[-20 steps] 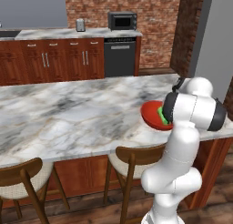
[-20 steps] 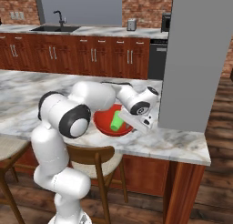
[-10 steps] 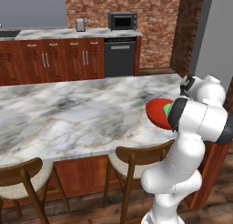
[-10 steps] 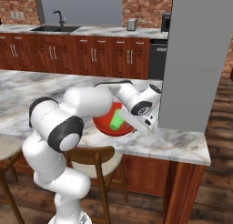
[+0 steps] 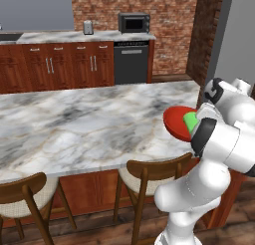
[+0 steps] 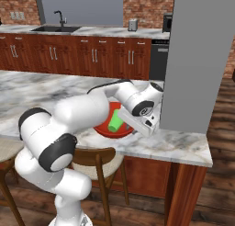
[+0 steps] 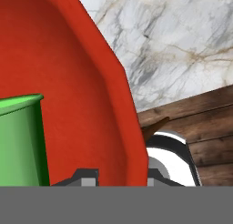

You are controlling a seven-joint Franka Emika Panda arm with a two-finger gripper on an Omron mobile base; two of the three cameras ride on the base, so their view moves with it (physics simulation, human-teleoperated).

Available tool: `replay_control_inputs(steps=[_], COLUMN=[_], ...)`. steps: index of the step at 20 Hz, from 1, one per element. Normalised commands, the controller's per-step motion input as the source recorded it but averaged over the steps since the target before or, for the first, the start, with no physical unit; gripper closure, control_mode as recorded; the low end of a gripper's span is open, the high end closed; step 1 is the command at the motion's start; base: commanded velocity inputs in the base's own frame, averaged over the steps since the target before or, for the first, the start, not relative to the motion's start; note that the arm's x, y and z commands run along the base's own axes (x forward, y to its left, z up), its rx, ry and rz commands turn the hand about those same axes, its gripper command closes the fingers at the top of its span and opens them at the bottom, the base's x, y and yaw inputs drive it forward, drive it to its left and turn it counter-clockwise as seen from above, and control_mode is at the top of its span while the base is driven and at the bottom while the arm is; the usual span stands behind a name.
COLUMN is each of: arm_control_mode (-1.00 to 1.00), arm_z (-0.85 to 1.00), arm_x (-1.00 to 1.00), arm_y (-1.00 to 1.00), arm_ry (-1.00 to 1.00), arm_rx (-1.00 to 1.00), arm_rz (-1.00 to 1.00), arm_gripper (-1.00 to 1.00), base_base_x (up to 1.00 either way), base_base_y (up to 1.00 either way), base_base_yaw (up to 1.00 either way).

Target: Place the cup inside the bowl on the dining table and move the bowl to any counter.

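Bowl [image 6: 104,129], glossy red, holds the green cup [image 6: 115,121] above the dining table [image 5: 74,124] edge; gripper [image 7: 119,178] pinches its rim, now tilted higher than before.

Legible text, labels, brands, numbers, signs: none found. The black boxy microwave [image 5: 133,23] on the far grey-veined white marble counter [image 5: 74,36] may carry panel markings, but it is too small to read.
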Motion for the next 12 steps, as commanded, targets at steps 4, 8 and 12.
replay_control_inputs(steps=[4,8,12], arm_control_mode=[-1.0,-1.0,-1.0], arm_z=[0.27,0.27,0.28], arm_x=[-0.44,-0.43,-0.39], arm_y=[0.0,0.03,0.13], arm_ry=[0.0,0.0,0.0], arm_rx=[-0.01,-0.02,-0.03], arm_rz=[0.0,0.0,0.0], arm_gripper=[1.0,1.0,1.0], base_base_x=[0.0,0.0,0.0], base_base_y=[0.0,0.0,0.0], base_base_yaw=[0.0,0.0,0.0])
